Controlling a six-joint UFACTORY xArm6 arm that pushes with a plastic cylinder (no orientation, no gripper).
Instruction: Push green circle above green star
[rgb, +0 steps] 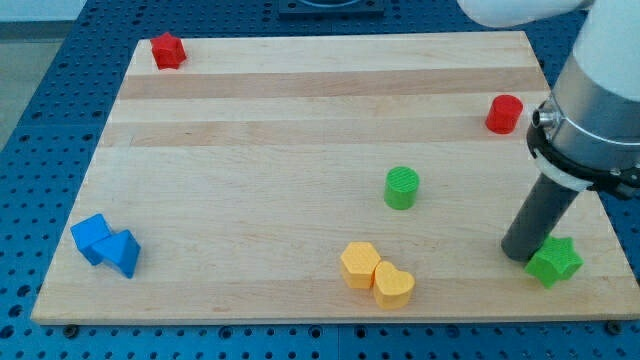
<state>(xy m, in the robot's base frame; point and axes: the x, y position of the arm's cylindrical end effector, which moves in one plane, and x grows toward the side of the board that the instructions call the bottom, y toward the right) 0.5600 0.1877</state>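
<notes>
The green circle (402, 187) stands on the wooden board (300, 130), right of its middle. The green star (554, 261) lies near the board's bottom right corner. My tip (518, 255) rests on the board just left of the green star, touching or nearly touching it. The green circle is to the left of my tip and higher in the view, well apart from it.
A red cylinder (504, 114) stands near the right edge. A red block (168, 50) sits at the top left corner. Two blue blocks (106, 244) lie at the bottom left. A yellow hexagon (360, 264) and a yellow heart (394, 286) touch near the bottom edge.
</notes>
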